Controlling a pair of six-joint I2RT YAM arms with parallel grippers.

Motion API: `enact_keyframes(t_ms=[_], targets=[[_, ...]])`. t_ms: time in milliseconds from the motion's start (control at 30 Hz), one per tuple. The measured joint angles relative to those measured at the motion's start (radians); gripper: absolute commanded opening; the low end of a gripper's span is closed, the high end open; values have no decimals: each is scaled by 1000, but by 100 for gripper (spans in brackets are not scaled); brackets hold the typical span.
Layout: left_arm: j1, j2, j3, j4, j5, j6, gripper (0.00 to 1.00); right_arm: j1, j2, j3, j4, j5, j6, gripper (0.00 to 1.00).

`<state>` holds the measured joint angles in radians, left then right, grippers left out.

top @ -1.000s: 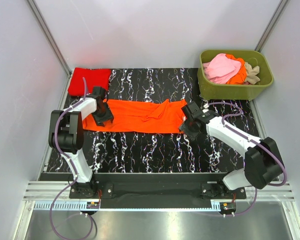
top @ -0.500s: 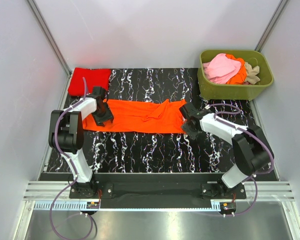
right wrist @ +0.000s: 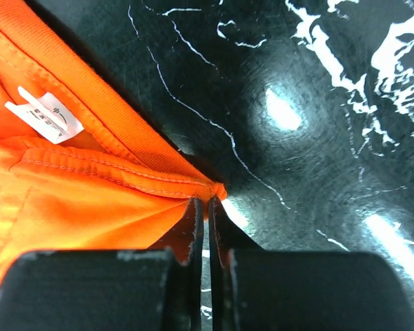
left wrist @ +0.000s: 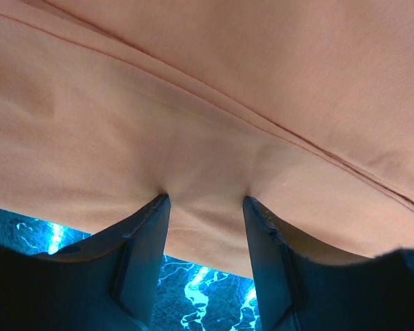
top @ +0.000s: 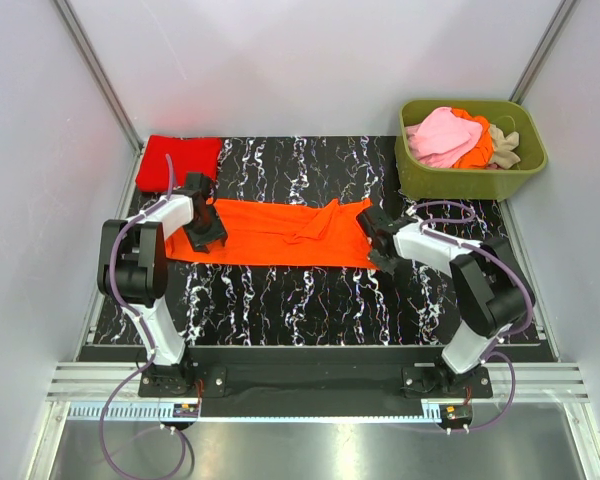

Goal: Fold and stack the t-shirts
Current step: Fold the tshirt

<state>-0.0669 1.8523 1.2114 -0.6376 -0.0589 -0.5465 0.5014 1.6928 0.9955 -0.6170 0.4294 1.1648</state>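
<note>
1. The orange t-shirt (top: 270, 232) lies flat on the black marbled tabletop (top: 300, 300) as a long band running left to right between the two arms.
2. Left pincer (top: 208, 232) – fingers apart, with the tips pressed into the shirt's left end. The wrist view shows the cloth puckering at each tip and bulging between them.
3. Right pincer (top: 373, 240) – fingers together, nipping the hemmed corner at the shirt's right, neck end. The white neck label (right wrist: 45, 114) sits just inside the collar.
4. A folded red t-shirt (top: 180, 158) rests at the far left corner of the tabletop, apart from the orange one.
5. The olive-green tub (top: 470, 180) at the far right holds pink (top: 445, 135), orange (top: 480, 145) and beige (top: 505, 145) shirts in a heap.
</note>
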Motion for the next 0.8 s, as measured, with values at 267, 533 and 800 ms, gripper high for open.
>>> enact_keyframes(t_ms=[267, 533, 800], targets=[[-1, -36, -51, 21, -7, -8, 54, -6, -133, -32, -48, 7, -60, 0], [-18, -166, -188, -2, 6, -30, 56, -6, -262, -136, -93, -5, -66, 5], [-43, -280, -199, -33, 36, -29, 58, -12, -320, -193, -140, -32, -56, 28]])
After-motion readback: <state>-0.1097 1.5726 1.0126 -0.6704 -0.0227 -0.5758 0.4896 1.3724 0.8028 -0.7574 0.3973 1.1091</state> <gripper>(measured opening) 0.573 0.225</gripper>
